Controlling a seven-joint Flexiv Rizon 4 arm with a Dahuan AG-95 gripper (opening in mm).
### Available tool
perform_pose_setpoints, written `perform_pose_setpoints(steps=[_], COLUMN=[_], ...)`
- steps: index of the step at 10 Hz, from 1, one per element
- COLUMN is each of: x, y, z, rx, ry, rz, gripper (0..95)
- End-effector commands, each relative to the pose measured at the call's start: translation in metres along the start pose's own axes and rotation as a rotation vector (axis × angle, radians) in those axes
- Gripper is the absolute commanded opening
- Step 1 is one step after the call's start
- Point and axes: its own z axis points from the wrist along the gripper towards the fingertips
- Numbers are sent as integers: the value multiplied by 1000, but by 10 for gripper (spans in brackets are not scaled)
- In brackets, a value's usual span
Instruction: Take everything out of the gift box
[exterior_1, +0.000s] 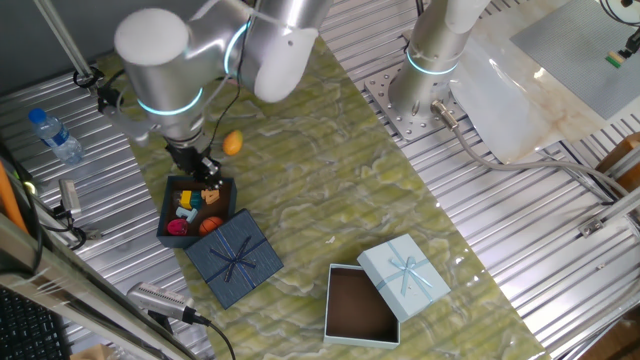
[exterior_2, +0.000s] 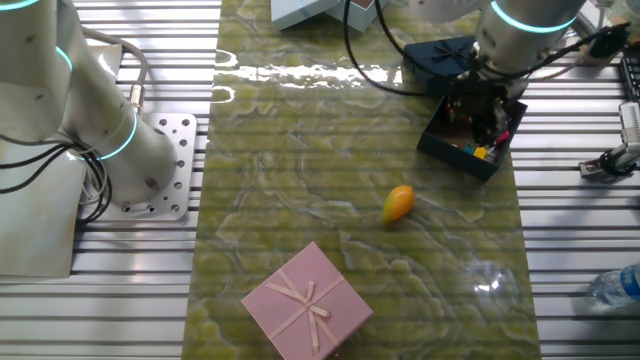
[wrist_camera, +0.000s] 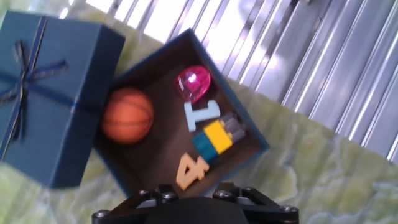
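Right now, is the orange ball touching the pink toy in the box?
Apart. The hand view shows dark box floor between the orange ball and the pink toy.

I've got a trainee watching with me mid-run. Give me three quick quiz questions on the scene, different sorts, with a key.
1. True or false: the orange-yellow toy on the mat lies outside the gift box.
2. Which item is inside the gift box? A) water bottle B) basketball C) pink box D) cable
3. Fill in: the navy lid lies ____ the gift box, not on top of it.

Key: 1 true; 2 B; 3 beside. The tool hangs over the box, and it is partly open.
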Motion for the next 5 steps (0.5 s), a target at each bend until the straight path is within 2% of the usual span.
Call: perform_pose_setpoints(steps=[1,5], x=[-8,-13], y=[1,4], z=[10,22], rx=[13,21], ry=[-15,-25], rz=[26,50], gripper=[570,570])
